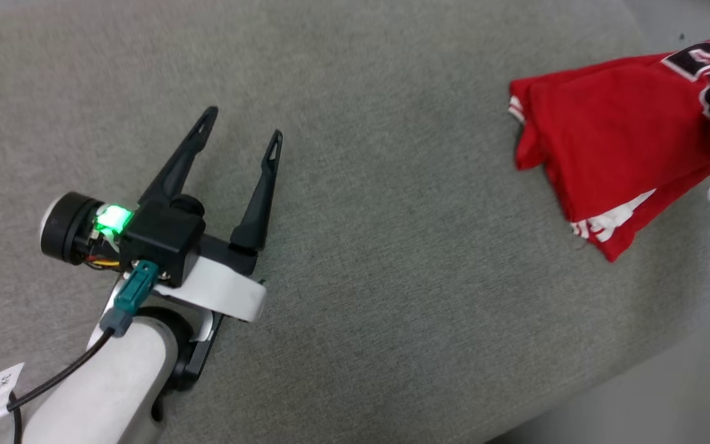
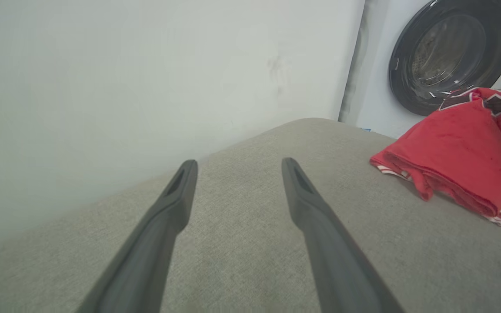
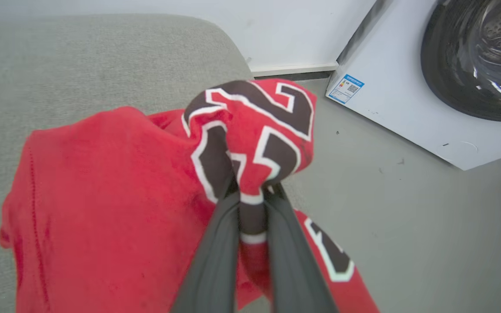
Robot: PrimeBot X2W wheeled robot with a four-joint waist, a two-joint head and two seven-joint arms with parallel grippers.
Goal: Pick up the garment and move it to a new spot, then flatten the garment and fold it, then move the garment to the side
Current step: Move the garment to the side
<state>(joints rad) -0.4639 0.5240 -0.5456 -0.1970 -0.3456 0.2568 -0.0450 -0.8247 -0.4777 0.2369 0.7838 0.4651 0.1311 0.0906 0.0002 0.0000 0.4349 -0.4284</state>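
Note:
The garment [image 1: 614, 129], a red T-shirt with white striped trim and black-white lettering, lies bunched at the far right of the grey cushioned surface [image 1: 361, 203], partly lifted at its right end. My right gripper [image 3: 252, 191] is shut on a fold of the lettered chest part of the garment [image 3: 250, 130]; its white wrist shows at the right edge of the head view. My left gripper [image 1: 243, 131] is open over bare cushion at the left, well apart from the garment [image 2: 455, 152], with nothing between its fingers [image 2: 176, 195].
A white washing machine [image 3: 411, 100] with a dark round door [image 2: 450, 52] stands on the grey floor beyond the cushion's right edge. A pale wall [image 2: 146, 78] rises behind the cushion. The cushion's rounded front-right edge [image 1: 583, 382] drops to the floor.

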